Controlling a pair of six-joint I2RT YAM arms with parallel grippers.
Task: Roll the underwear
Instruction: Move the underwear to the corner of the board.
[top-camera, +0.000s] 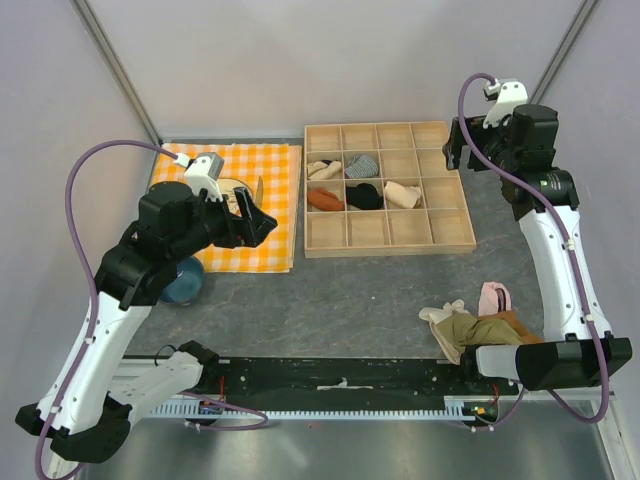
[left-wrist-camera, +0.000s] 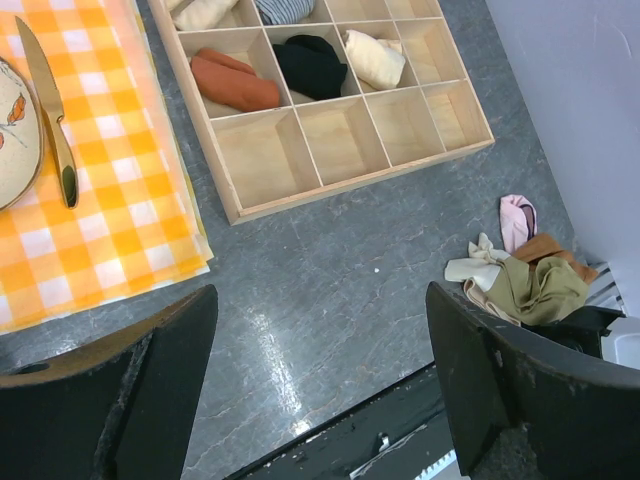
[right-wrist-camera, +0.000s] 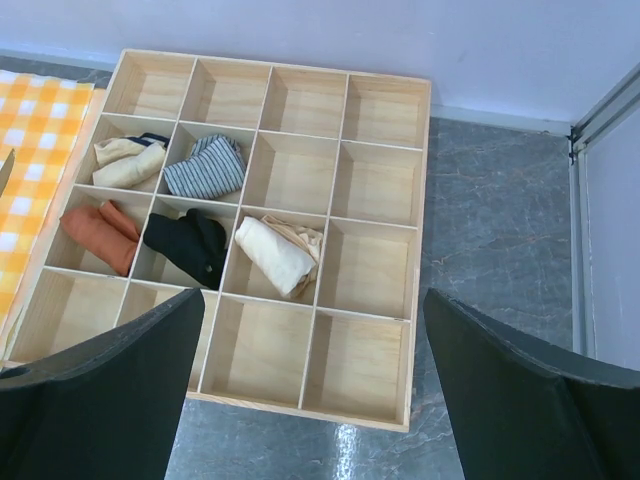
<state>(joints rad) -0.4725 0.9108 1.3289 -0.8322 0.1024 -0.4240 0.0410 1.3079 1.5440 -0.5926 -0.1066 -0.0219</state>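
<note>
The olive-khaki underwear (top-camera: 478, 328) lies crumpled in a small pile at the near right of the table, a separate cream garment (top-camera: 441, 315) sticking out to the left. It also shows in the left wrist view (left-wrist-camera: 540, 290). My left gripper (top-camera: 258, 218) is open and empty, held high over the left-middle of the table, far from the pile; the left wrist view (left-wrist-camera: 320, 296) shows bare table between its fingers. My right gripper (top-camera: 456, 150) is open and empty, high over the tray's far right corner (right-wrist-camera: 312, 296). The underwear is out of the right wrist view.
A pink garment (top-camera: 495, 296) and a rust-brown garment (top-camera: 522, 326) lie against the underwear. A wooden compartment tray (top-camera: 390, 250) holds several rolled garments. An orange checked cloth (top-camera: 275, 215) at the left carries a plate (top-camera: 232, 188) and knife (top-camera: 258, 187). A blue bowl (top-camera: 186, 282) sits below it.
</note>
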